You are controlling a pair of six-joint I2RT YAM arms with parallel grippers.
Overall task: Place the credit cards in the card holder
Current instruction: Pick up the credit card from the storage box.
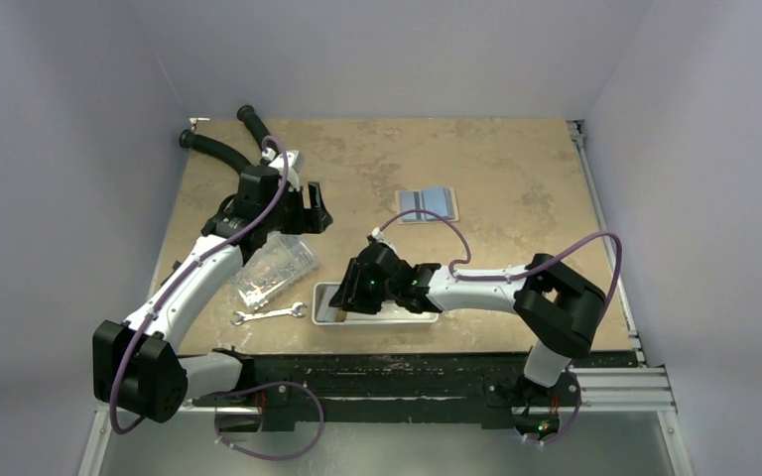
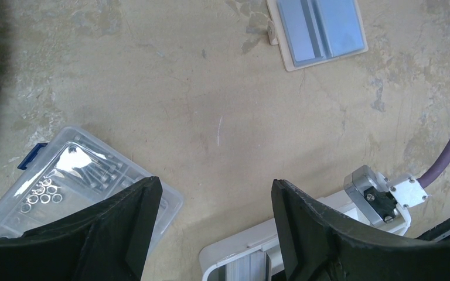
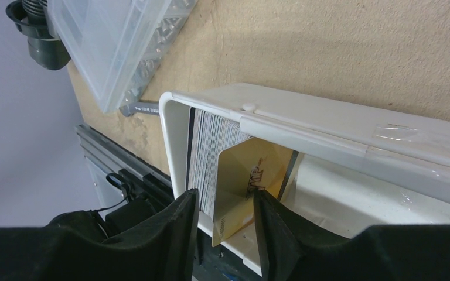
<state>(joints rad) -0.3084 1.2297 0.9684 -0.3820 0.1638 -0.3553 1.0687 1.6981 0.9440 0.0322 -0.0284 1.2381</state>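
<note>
The credit cards (image 3: 211,146) stand on edge as a stack at one end of the long white tray (image 3: 304,117). A tan-gold card (image 3: 240,175) leans at the front of the stack. My right gripper (image 3: 225,202) reaches down over that end of the tray (image 1: 417,315), its jaws astride the cards. One finger (image 3: 266,222) touches the gold card's face, and a dark gap shows beside the other finger (image 3: 184,222). The card holder (image 1: 427,204) lies open on the table, blue panels up (image 2: 319,32). My left gripper (image 2: 217,193) hovers open and empty, well left of the holder (image 1: 313,213).
A clear plastic box (image 1: 276,268) of small metal parts lies left of the tray. A silver wrench (image 1: 270,315) rests in front of it. Two black handles (image 1: 220,149) lie at the far left corner. The right arm's purple cable (image 1: 437,223) arcs near the holder.
</note>
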